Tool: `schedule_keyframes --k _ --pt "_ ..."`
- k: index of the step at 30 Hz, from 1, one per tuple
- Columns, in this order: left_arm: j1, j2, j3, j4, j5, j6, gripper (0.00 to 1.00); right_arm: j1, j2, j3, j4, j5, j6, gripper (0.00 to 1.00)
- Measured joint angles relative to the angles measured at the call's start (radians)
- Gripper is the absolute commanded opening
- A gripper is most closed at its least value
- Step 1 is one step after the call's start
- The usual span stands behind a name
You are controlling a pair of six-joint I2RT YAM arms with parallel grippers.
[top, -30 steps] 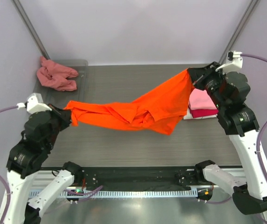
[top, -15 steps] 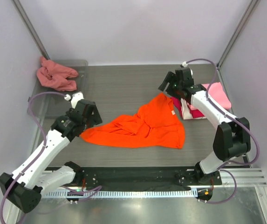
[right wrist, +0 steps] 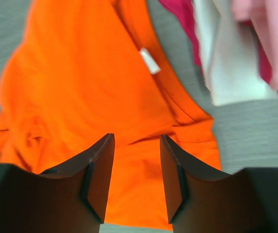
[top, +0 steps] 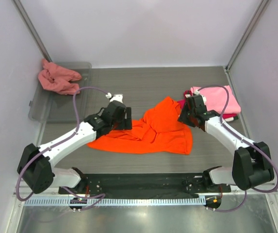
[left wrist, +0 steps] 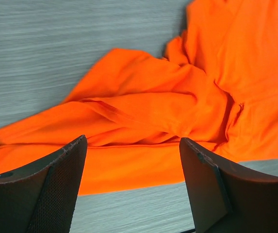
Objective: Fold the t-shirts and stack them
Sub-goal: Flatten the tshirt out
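A bright orange t-shirt (top: 151,132) lies crumpled on the table's middle, held by nothing. My left gripper (top: 125,119) hovers over its left part, open; in the left wrist view (left wrist: 133,141) only orange cloth (left wrist: 177,97) and bare table show between the fingers. Over the shirt's right edge my right gripper (top: 184,116) is closing with an empty gap (right wrist: 137,138) above the orange cloth (right wrist: 80,73). At the right, a light pink t-shirt (top: 217,98) lies on a crimson one (top: 210,118). A salmon-pink t-shirt (top: 57,78) is bunched at the back left.
A clear grey plastic tray (top: 56,107) stands at the back left, with the salmon-pink shirt on its far end. A white neck label (right wrist: 150,60) shows on the orange shirt. The pink and crimson pile (right wrist: 269,43) sits just right of my right gripper. Frame posts rise at both back corners.
A second ago both grippers held the orange shirt stretched in the air. They have let go, the shirt has dropped onto the table, and both arms have swung inward low over it.
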Motion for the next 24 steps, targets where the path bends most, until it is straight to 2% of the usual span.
schedule_keyframes --k 7,14,17,20,21,24 --pt "-0.043 0.087 0.024 0.074 0.043 0.039 0.77 0.000 0.056 -0.027 0.005 0.063 -0.008 0.48" --pt "-0.071 0.145 0.060 0.117 0.058 0.083 0.77 -0.002 0.181 -0.027 0.037 0.085 -0.010 0.45" --pt "-0.075 0.163 0.062 0.121 0.063 0.091 0.77 -0.002 0.207 -0.027 0.046 0.080 -0.009 0.37" --pt "-0.076 0.170 0.062 0.121 0.068 0.104 0.76 -0.002 0.209 -0.027 0.062 0.077 -0.008 0.20" --pt "-0.076 0.173 0.063 0.122 0.069 0.107 0.76 -0.002 0.209 -0.027 0.067 0.074 -0.009 0.11" --pt "-0.081 0.188 0.068 0.126 0.080 0.115 0.76 -0.002 0.206 -0.027 0.073 0.071 -0.006 0.01"
